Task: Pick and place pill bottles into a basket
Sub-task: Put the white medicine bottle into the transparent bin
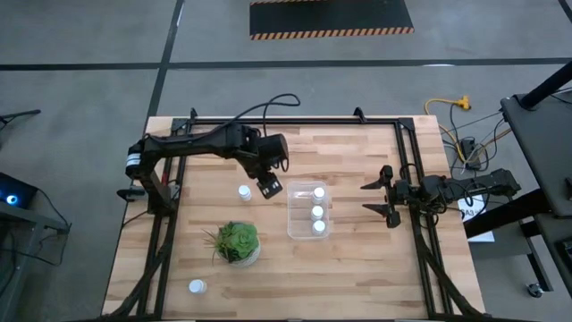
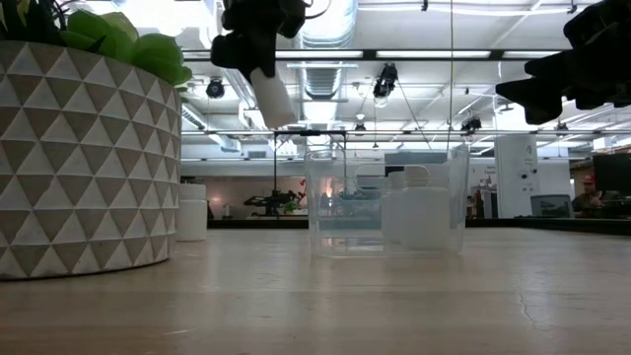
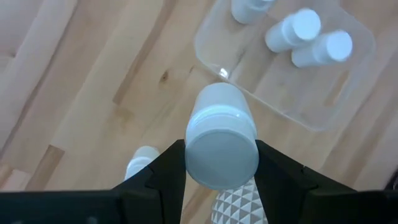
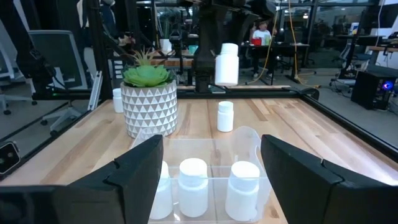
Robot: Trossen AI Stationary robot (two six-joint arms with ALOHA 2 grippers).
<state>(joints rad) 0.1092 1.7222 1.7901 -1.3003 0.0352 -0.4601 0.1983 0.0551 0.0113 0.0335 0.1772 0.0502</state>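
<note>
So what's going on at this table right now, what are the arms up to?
The left gripper holds a pill bottle in the air, beside the clear basket and not yet over it. Three bottles already stand inside the basket. Two more are on the table: one near the left arm, one at the near edge past the potted plant. The right gripper waits open, off to the basket's right.

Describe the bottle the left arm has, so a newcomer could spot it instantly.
Start at the clear basket mid-table, three white bottles inside. Just off the side away from the right arm, the left tool hangs above the wood, shut on a white pill bottle. It is the only bottle off the table; the others stand in the basket or on the wood.
</note>
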